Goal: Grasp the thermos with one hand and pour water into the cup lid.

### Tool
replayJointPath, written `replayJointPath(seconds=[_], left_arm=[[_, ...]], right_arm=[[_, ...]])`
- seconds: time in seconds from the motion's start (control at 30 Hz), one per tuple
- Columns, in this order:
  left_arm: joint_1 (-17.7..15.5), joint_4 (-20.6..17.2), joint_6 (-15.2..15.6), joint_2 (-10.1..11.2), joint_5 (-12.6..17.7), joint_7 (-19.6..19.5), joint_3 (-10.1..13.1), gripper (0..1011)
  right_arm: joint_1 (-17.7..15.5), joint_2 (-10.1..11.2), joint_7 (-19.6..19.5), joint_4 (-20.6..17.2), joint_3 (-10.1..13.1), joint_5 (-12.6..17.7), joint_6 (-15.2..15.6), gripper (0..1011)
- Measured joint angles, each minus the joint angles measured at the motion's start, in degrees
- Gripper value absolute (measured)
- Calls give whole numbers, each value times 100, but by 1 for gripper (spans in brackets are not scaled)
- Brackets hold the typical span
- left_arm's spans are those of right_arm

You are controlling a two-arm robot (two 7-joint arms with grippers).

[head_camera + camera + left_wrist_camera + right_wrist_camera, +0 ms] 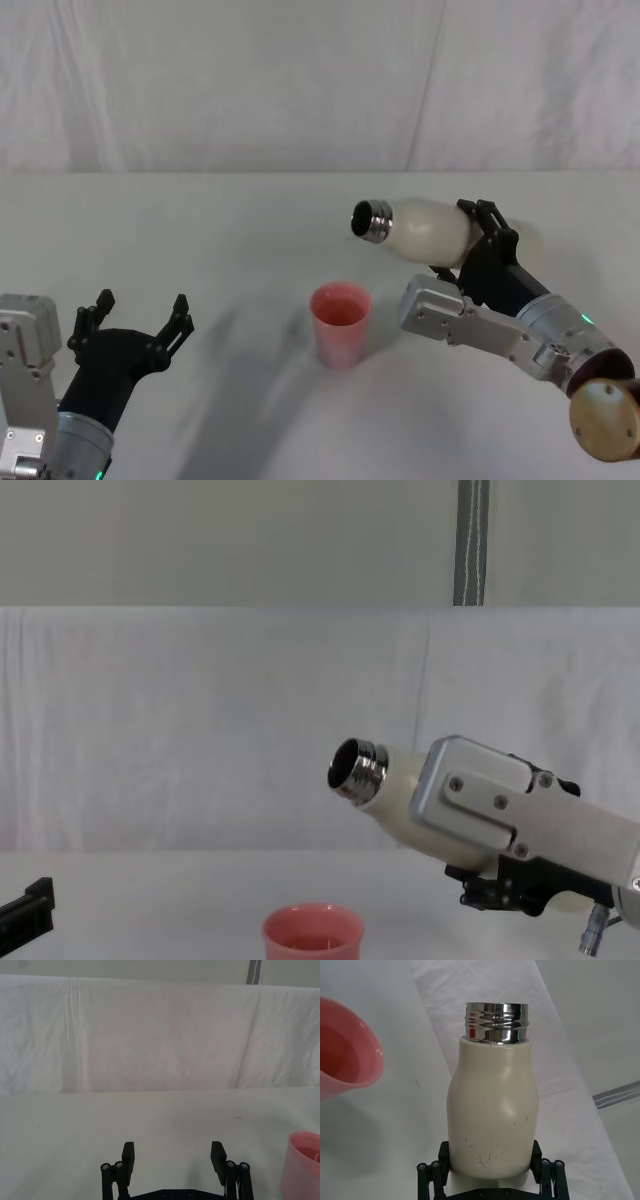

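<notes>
The left gripper is held still at seven o'clock just above the table, fingers spread apart and empty. The cup lid is standing upright near centre. At three o'clock, the right gripper is clamping the thermos, tipping its steel neck toward nine o'clock, above the cup lid.

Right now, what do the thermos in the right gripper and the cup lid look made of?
Thermos: matte cream coating, scuffed with dark scratches, likely over metal; its threaded neck is mirror-bright steel. Cup lid: salmon-pink, smooth with a slight sheen, probably plastic. The right gripper clamps the thermos body.
</notes>
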Motion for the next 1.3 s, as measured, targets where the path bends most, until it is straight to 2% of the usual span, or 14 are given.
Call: replayJointPath(seconds=[0.47, 0.9, 1.3], left_arm=[[0, 0, 0, 0, 0, 0, 0, 1001], [0, 0, 0, 0, 0, 0, 0, 1001], [0, 0, 0, 0, 0, 0, 0, 1001]], right_arm=[[36, 80, 25, 23, -209, -349, 100, 955], [131, 193, -10, 59, -417, -833, 215, 955], [161, 247, -77, 50, -504, -1050, 239, 955]])
